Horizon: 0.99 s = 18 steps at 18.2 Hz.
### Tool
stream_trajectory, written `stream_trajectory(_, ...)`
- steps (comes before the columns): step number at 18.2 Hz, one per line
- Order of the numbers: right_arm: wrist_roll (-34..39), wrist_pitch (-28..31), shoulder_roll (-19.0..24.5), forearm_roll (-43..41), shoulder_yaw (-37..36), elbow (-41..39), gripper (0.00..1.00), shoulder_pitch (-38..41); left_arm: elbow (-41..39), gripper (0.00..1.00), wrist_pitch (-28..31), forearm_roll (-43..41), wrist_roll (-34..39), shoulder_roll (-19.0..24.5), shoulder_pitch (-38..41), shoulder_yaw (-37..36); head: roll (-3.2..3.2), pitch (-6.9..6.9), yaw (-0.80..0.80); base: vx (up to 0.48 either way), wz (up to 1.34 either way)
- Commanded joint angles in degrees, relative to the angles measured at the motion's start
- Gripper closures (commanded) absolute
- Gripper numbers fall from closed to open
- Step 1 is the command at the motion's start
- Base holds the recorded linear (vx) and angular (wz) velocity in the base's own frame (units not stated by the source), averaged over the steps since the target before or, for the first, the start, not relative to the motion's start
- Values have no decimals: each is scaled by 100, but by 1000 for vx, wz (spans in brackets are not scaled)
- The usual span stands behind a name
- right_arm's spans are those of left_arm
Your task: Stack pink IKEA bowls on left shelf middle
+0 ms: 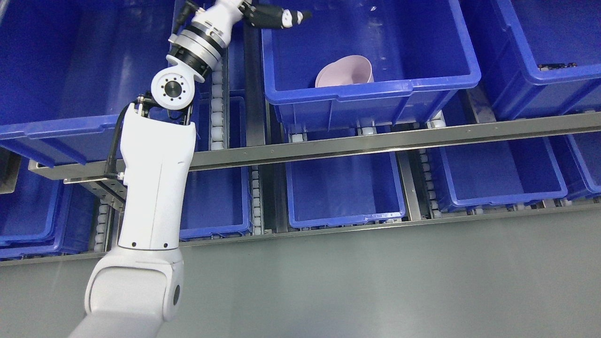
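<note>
Pale pink bowls (345, 71) lie tilted on their side inside the middle blue bin (375, 87) on the upper shelf level, nested together near the bin's front wall. My left arm rises from the lower left, and its hand (277, 16) reaches over the bin's back left corner at the top edge of the picture. The dark fingers (293, 17) stretch out to the right and hold nothing. The hand is well apart from the bowls, up and to their left. Part of the hand is cut off by the frame's top edge.
A large blue bin (61, 94) stands at the upper left and another (540, 51) at the upper right. A metal shelf rail (375, 141) runs across. Lower bins (345, 192) (497, 173) sit beneath it. Grey floor (375, 281) fills the bottom.
</note>
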Motion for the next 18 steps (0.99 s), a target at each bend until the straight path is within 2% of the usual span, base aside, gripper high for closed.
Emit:
stream_trajectory(1,-1,-1,-100,0,0,0,0,-2,-381,0,543,1918,1233,-46,314,864,0,0,0,0,0)
stream_trajectory(4,-1,-1,-100,0,0,0,0,-2,-1435,0,825,1918,1180,-46,1235,662,0,0,0,0,0)
stream_trajectory(6,-1,-1,-100,0,0,0,0,-2,-1780,0,835,1927,1014,-46,1702,566,0,0,0,0,0)
stream_trajectory(10,-1,-1,-100,0,0,0,0,-2,-1966,0,835,1927,1004,-46,1931,539,0,0,0,0,0)
stream_trajectory(15,-1,-1,-100,0,0,0,0,-2,-2238,0,835,1927,995,-46,2758,109,0,0,0,0,0)
stream_trajectory(18,-1,-1,-100,0,0,0,0,-2,-2317,0,835,1927,995,-46,2802,108,0,0,0,-2,-10)
